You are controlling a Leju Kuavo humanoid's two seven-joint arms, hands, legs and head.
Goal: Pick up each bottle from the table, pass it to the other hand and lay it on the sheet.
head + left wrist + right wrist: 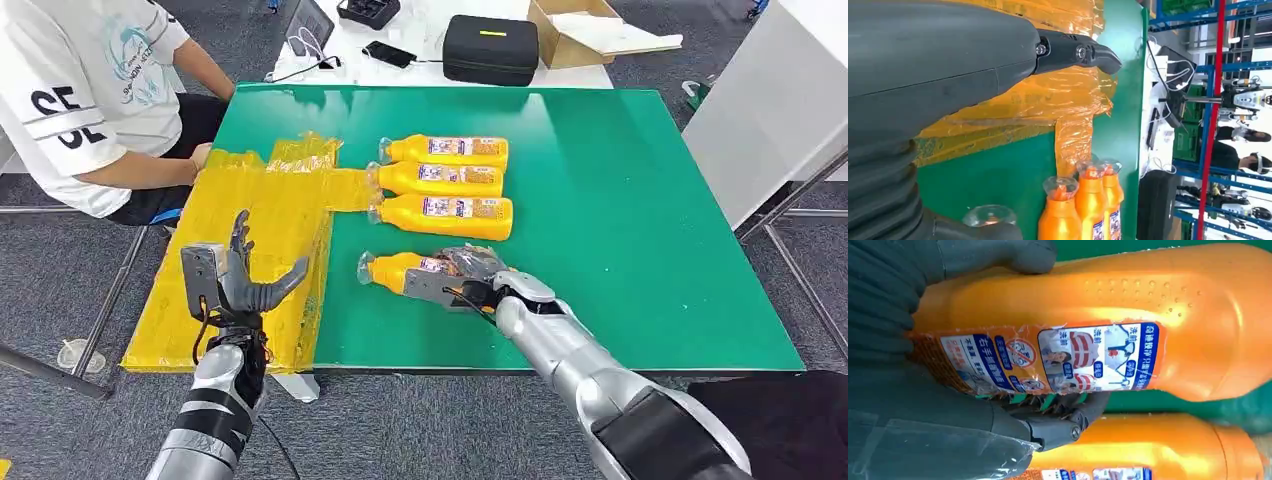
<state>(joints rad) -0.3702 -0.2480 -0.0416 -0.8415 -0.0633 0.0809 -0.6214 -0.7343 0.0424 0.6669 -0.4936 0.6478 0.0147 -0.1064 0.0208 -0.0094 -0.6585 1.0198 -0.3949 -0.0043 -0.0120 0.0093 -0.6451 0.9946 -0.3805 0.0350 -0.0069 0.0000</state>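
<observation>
Four orange bottles with clear caps lie on the green table [620, 200]. Three form a row: far [445, 150], middle [440, 180], near [445, 216]. Nearer me, my right hand [470, 275] grips the fourth bottle [392, 271] around its labelled body [1098, 315], thumb on one side and fingers [1058, 427] on the other. I cannot tell whether it is lifted off the table. The crinkled yellow sheet [270, 220] covers the table's left part. My left hand [240, 282] stands open above the sheet's near end, its fingers [1073, 52] spread and holding nothing.
A seated person in a white shirt [90, 90] is at the far left, a hand [200, 155] near the sheet's far corner. Behind the table stand a black case [490, 48] and a cardboard box [580, 35]. A white cabinet [780, 100] stands to the right.
</observation>
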